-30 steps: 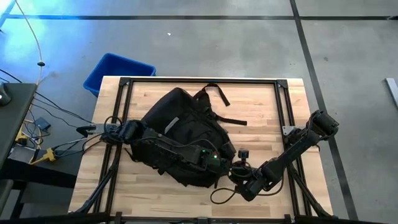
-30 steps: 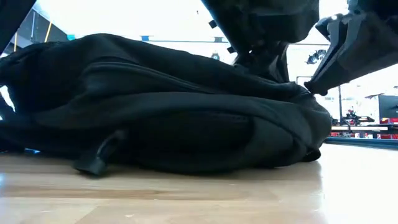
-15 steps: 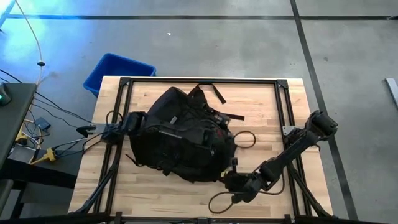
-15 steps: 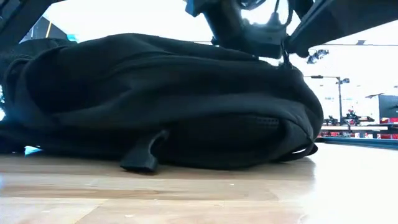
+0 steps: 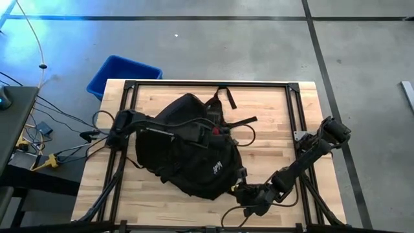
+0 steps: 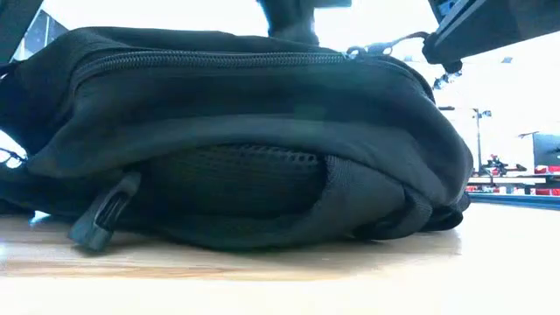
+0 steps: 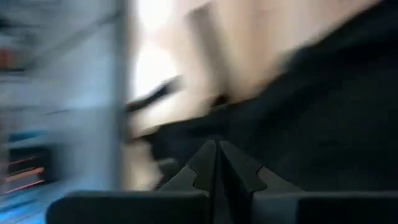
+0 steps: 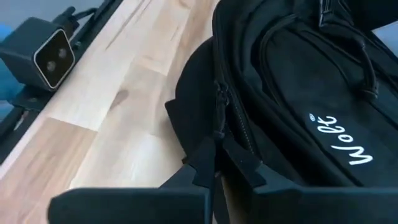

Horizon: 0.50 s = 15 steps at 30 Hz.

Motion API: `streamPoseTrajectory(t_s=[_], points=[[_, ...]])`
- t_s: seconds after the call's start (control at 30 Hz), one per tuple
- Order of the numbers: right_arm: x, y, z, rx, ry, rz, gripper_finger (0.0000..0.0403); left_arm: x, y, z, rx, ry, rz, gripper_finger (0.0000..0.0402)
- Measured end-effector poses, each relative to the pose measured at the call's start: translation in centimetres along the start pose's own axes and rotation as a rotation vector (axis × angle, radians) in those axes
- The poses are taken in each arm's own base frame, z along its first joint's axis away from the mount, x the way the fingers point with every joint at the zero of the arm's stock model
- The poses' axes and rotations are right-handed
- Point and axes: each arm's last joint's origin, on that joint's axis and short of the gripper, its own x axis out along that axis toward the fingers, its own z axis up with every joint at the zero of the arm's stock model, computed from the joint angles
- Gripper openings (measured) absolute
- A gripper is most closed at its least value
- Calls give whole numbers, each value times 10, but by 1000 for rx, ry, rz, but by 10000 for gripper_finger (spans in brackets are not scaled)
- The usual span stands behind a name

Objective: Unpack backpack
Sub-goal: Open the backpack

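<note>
The black backpack [image 5: 184,155] lies on the middle of the table, its white logo [image 5: 217,167] facing up and its straps [image 5: 226,97] trailing toward the far edge. In the low view the backpack [image 6: 245,131] bulges high, with a closed zip running along its top. My left gripper [image 5: 210,129] is over the backpack's upper side. The blurred left wrist view shows the left gripper [image 7: 216,149] shut, with dark cloth beyond it. My right gripper [image 5: 238,189] is at the backpack's near right corner, shut on the zip pull. My left gripper: I cannot tell whether it touches or holds any part of the backpack; its wrist view is blurred. My right gripper pinches the pull of the backpack's zip, coming slanting down from the table's near right. The fingertips hide the part of the pull between them. The backpack rests on the table.
A blue bin [image 5: 123,74] stands on the floor off the table's far left corner. A black frame rail [image 5: 207,84] runs around the tabletop. A small camera [image 8: 46,56] sits at the table's edge. Bare wood lies right of the backpack.
My left gripper has risen from the backpack's near right corner toward the far edge, rolling as it went. The backpack has turned with it: its logo face now shows on top, and in the low view it stands higher with the zip showing. My right gripper has crept toward the near edge.
</note>
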Motion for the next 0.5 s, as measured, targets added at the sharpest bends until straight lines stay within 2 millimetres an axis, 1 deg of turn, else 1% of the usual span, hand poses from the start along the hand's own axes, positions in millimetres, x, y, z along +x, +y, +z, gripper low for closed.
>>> streamPoseTrajectory(t_s=[0.1,0.2,0.23,0.33,0.43,0.5], points=[[0,-1,-1,15,9,-2,0,-22,-15,5,-46,-91,-270,21],[0,-1,-1,18,9,-2,0,-36,-35,12,-144,-150,-420,54],[1,-2,-1,20,10,-4,0,-37,-42,13,-168,-148,-451,68],[1,-3,0,22,11,-4,0,-31,-59,16,-236,-134,-474,114],[1,-2,-1,35,14,9,0,-20,-71,19,-299,-129,-470,160],[1,-2,-1,36,15,12,0,-14,-76,22,-345,-134,-499,187]])
